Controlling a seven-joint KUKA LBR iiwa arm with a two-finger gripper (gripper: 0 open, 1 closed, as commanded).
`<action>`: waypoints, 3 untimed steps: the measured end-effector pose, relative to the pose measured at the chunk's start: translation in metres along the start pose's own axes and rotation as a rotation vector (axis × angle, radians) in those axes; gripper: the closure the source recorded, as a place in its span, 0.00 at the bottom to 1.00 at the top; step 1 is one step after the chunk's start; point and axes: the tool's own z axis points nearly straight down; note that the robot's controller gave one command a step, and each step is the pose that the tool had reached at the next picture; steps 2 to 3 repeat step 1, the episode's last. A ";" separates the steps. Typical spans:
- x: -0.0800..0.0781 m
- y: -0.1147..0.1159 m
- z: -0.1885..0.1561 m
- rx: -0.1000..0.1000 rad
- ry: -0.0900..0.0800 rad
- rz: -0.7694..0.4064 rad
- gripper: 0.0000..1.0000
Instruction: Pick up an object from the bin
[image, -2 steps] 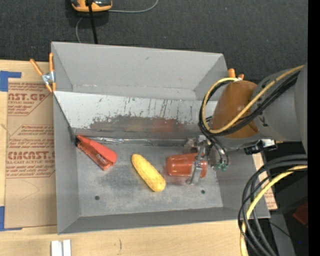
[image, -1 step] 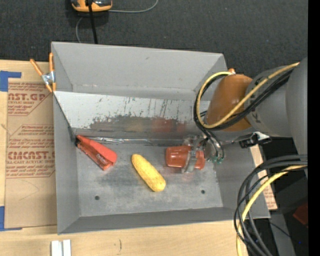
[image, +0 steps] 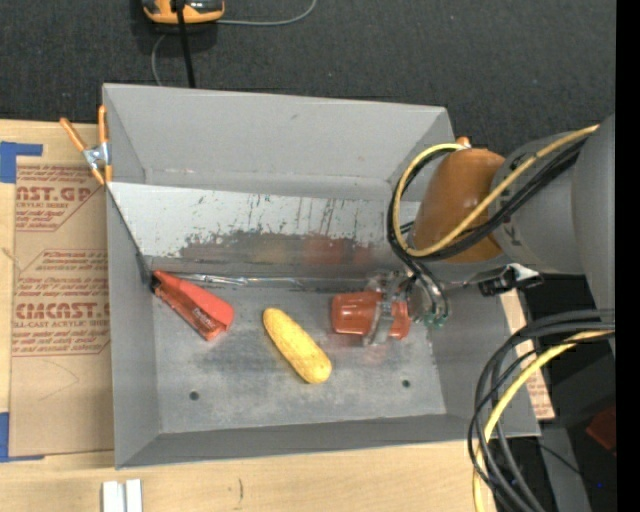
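The arm's orange cover (image: 450, 205) crowds the gripper (image: 385, 318), so I can't tell whether it is spread or pinching. It is low at right of centre in the bin (image: 250, 130), partly covering a red-orange block (image: 350, 313). A yellow corn-like piece (image: 296, 345) lies mid-floor and a red stapler (image: 193, 303) lies left.

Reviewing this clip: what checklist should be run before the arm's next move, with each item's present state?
1. The gripper down at a thing: ok, it is at the red blocky object, right side of the bin floor.
2. Grasp secured: cannot tell.
3. Neighbours apart: ok, yellow oblong thing lies separate to its left, red stapler farther left.
4. Room to the bin's right wall: cannot tell, gripper close to it.
5. Object off the floor: not ok, apparently resting.
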 end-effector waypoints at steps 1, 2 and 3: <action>-0.002 -0.008 -0.158 -0.001 -0.009 -0.008 1.00; -0.002 -0.008 -0.158 -0.001 -0.009 -0.008 1.00; -0.002 -0.008 -0.158 -0.001 -0.009 -0.008 1.00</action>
